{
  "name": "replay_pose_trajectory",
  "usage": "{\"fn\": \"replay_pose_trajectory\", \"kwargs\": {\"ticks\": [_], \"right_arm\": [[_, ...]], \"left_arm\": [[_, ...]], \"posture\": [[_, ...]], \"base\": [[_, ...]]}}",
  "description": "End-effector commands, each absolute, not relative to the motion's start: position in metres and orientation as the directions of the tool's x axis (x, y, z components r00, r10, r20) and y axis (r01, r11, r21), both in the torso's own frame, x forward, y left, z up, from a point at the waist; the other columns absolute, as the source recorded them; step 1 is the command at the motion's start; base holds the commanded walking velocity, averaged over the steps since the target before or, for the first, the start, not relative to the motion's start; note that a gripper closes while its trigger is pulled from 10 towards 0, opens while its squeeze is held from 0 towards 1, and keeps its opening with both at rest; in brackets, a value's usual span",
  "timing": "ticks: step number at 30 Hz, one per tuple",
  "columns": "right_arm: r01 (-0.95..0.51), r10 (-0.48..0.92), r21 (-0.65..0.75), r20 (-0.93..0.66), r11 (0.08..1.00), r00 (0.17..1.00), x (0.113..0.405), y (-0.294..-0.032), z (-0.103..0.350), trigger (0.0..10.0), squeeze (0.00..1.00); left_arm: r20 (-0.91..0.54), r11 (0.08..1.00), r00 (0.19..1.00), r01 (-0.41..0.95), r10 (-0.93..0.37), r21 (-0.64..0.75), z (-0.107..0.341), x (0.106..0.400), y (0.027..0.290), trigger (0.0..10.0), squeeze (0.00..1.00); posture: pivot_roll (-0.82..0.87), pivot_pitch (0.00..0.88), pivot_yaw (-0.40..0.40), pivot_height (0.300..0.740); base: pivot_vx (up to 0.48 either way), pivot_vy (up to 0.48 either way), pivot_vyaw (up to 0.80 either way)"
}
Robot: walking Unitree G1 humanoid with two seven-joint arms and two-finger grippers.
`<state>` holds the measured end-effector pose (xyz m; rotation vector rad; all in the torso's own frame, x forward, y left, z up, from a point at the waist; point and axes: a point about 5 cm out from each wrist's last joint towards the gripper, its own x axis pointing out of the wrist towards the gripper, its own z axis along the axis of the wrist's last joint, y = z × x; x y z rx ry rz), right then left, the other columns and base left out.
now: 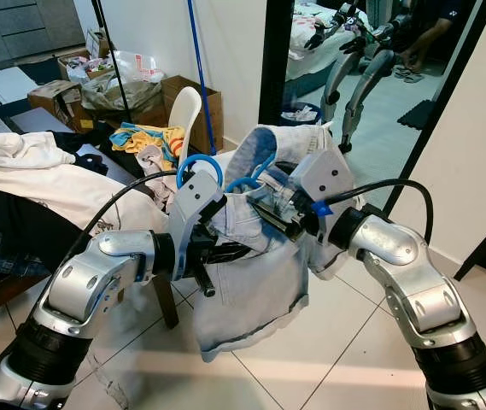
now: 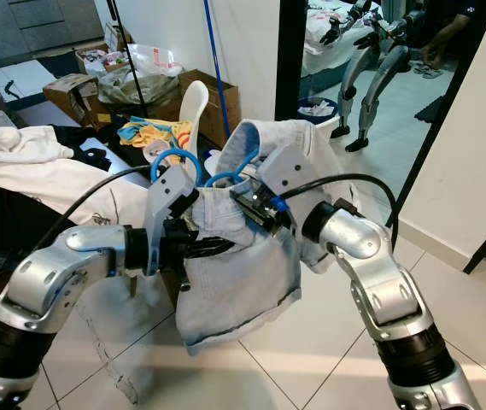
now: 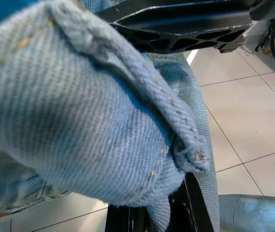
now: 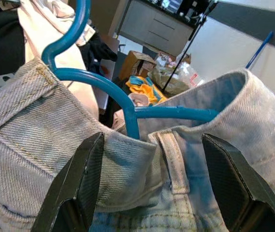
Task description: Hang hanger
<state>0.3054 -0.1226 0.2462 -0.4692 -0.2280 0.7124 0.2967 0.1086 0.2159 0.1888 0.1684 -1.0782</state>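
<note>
Head view: blue hanger (image 1: 217, 171) centre frame, hook curling up toward 11 o'clock, bar running across under pale denim shorts (image 1: 251, 273); left gripper (image 1: 225, 252) clamps the denim. Right wrist view: right gripper (image 4: 151, 183), fingers (image 4: 77, 186) spread, straddling the waistband. Cardboard box (image 1: 193, 107) at 11 holds clutter.

Pale denim shorts (image 1: 251, 282) cover most of the blue hanger (image 4: 103, 84), leaving its hook and one arm bare. The left tool's (image 1: 225, 252) fingertips are buried in denim. A person (image 1: 435, 26) in the mirror is cut off at the frame's top.
</note>
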Motion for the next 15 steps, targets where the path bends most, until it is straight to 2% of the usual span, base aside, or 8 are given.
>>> {"fn": "replay_pose_trajectory", "kwargs": {"ticks": [1,7,15], "right_arm": [[-0.620,0.675,-0.420,-0.022,0.663,0.737,0.3052,-0.1249,0.2308,10.0,0.00],[-0.684,0.703,-0.221,0.015,0.695,0.711,0.3020,-0.1251,0.2291,10.0,0.00],[-0.700,0.713,-0.156,0.046,0.697,0.700,0.3011,-0.1249,0.2338,10.0,0.00]], "left_arm": [[-0.175,0.438,0.457,0.889,-0.872,0.135,0.2291,0.2937,0.1099,0.0,0.00],[-0.171,0.433,0.453,0.890,-0.875,0.140,0.2300,0.2937,0.1096,0.0,0.00],[-0.168,0.422,0.442,0.895,-0.881,0.142,0.2307,0.2930,0.1075,0.0,0.00]], "posture": [[0.00,0.079,0.025,0.740],[0.00,0.078,0.024,0.740],[0.00,0.078,0.025,0.740]], "base": [[0.000,0.000,0.00],[0.000,0.000,0.00],[0.000,0.000,0.00]]}}
